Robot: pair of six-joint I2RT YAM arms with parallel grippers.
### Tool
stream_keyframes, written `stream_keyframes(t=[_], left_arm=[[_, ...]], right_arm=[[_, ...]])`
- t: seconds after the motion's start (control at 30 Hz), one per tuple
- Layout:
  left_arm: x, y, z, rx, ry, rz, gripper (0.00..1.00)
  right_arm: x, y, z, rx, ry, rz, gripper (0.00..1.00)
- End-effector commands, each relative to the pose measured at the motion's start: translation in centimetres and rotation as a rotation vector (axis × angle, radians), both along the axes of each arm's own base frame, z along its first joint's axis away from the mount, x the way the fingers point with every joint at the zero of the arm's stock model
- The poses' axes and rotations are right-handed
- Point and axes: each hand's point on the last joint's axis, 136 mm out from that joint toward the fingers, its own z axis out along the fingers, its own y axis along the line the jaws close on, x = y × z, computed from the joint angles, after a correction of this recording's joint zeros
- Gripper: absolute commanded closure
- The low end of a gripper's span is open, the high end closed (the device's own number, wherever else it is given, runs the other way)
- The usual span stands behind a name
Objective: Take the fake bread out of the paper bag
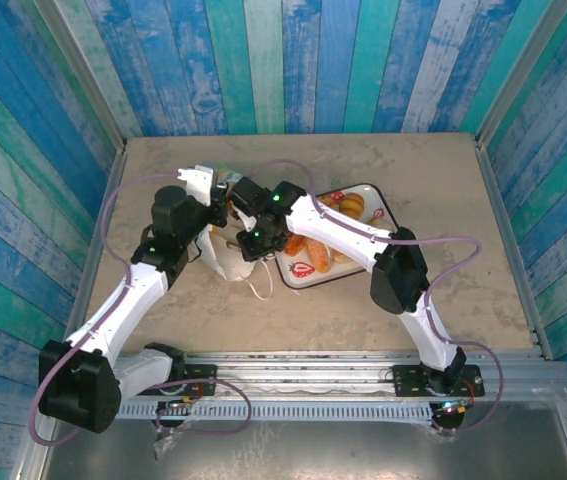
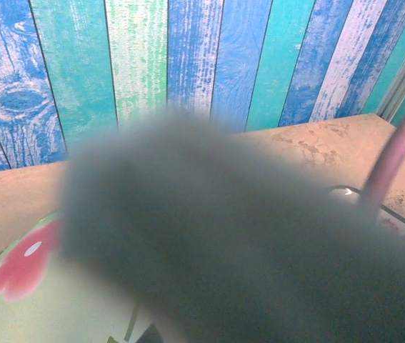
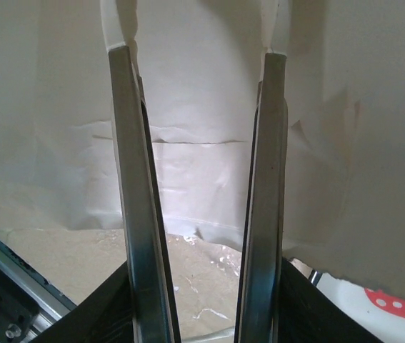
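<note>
Against the paper bag (image 3: 45, 143), right gripper (image 3: 196, 32) apart and empty; left gripper (image 1: 213, 213) half-hidden, state impossible to tell.

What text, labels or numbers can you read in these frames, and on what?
None readable.
paper bag: the white paper in the right wrist view is blank; from above no lettering can be made out.
tray: red strawberry pictures, no words.
Left wrist view: too blurred to read.
</note>
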Motion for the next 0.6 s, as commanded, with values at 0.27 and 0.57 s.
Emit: stream_keyframes(t=[0.27,0.57], left_arm=[[0.4,0.0,2.8,-0.048,-0.057,0.03,1.0],[0.1,-0.5,3.4,-0.05,-0.073,-0.003,1.0]], right_arm=[[-0.5,2.6,0.0,0.156,0.081,0.025,0.58],[0.6,1.4,-1.5,0.115,0.095,-0.08,0.56]])
